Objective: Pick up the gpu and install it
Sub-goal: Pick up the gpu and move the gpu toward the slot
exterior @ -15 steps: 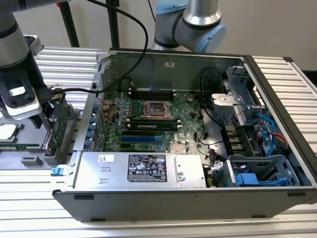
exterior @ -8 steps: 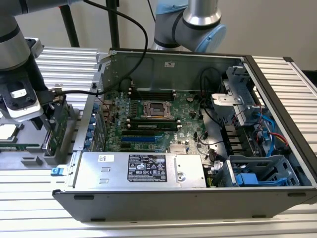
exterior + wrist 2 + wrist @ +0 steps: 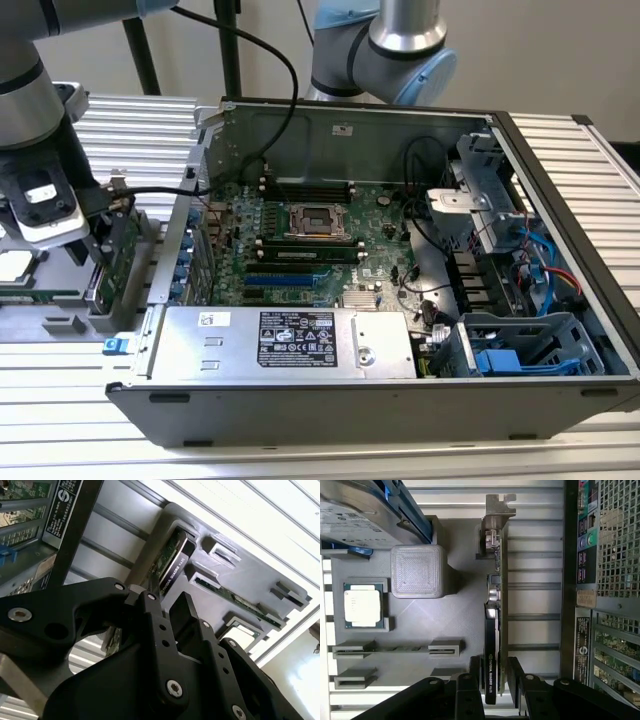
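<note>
The gpu (image 3: 492, 630) is standing on its long edge in a slot of a grey holder tray (image 3: 460, 615), which is lying on the ribbed table just beside the open computer case (image 3: 330, 405), on the exterior view's left. Seen edge-on in the first wrist view, the card is showing as a thin sandwich: a black shroud with white lettering on one face, a green circuit board on the other, and a silver metal bracket (image 3: 497, 510) capping the far end.

The gripper (image 3: 495, 672) is reaching down over the near end of the card. Its black fingers (image 3: 476, 672) are sitting one beside each face, and they are open, not gripping the card. In the second wrist view the gpu (image 3: 170, 570) is running out from between those fingers along the tray.

A square processor chip (image 3: 364, 605) and a narrow memory stick (image 3: 395, 649) are resting in other pockets of the same tray. Inside the case, the green motherboard (image 3: 320, 240) is lying exposed.
</note>
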`<state>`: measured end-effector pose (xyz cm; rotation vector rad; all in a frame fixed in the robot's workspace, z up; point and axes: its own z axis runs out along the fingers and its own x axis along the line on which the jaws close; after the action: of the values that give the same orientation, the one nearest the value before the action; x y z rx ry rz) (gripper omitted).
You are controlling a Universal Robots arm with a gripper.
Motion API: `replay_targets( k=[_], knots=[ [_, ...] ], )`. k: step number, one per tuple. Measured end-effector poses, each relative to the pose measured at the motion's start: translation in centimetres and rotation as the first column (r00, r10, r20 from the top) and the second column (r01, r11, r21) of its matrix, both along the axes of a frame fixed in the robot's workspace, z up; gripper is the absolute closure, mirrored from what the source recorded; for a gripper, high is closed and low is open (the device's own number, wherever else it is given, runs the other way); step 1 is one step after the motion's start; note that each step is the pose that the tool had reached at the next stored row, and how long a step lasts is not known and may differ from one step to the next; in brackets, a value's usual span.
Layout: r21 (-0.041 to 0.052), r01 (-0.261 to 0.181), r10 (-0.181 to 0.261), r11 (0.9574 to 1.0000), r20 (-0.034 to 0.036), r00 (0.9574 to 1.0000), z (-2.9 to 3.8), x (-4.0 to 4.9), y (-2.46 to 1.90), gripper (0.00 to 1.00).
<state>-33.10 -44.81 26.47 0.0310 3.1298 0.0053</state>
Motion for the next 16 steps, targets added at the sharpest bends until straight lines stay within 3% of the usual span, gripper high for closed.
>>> replay_targets(
  k=[16],
  knots=[
    [-0.0054, 0.000, 0.000, 1.0000, 0.0000, 1.0000, -1.17, 0.00, 0.01, 0.00]
  ],
)
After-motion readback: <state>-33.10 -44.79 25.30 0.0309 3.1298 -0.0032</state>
